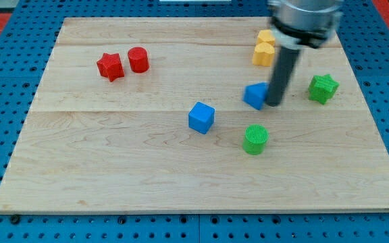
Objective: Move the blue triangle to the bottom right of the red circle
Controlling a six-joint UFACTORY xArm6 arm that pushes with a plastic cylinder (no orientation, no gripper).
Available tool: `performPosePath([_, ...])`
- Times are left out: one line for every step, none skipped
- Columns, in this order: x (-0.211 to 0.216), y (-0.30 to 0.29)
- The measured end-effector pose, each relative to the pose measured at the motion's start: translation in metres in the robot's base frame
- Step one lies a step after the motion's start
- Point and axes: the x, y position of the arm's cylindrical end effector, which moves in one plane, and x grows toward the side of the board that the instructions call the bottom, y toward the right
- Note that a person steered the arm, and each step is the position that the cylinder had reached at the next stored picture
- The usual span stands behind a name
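Note:
The blue triangle (254,95) lies right of the board's centre. The red circle (138,59) stands at the upper left, far from it. My tip (274,103) is the lower end of the dark rod, right against the blue triangle's right side. The rod comes down from the view's top right.
A red star (111,66) sits just left of the red circle. A blue cube (201,117) lies left and below the triangle. A green cylinder (255,139) is below it. A green star (323,88) is at the right. Two yellow blocks (264,48) are above the triangle.

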Motion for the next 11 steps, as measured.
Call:
performPosePath([-0.002, -0.082])
performPosePath([-0.025, -0.079])
performPosePath([-0.066, -0.073])
performPosePath([-0.097, -0.083])
performPosePath([-0.088, -0.091])
performPosePath([-0.032, -0.077])
performPosePath([-0.031, -0.08])
performPosePath([-0.046, -0.141])
performPosePath([0.025, -0.139])
performPosePath([0.028, -0.128])
performPosePath([0.004, -0.148])
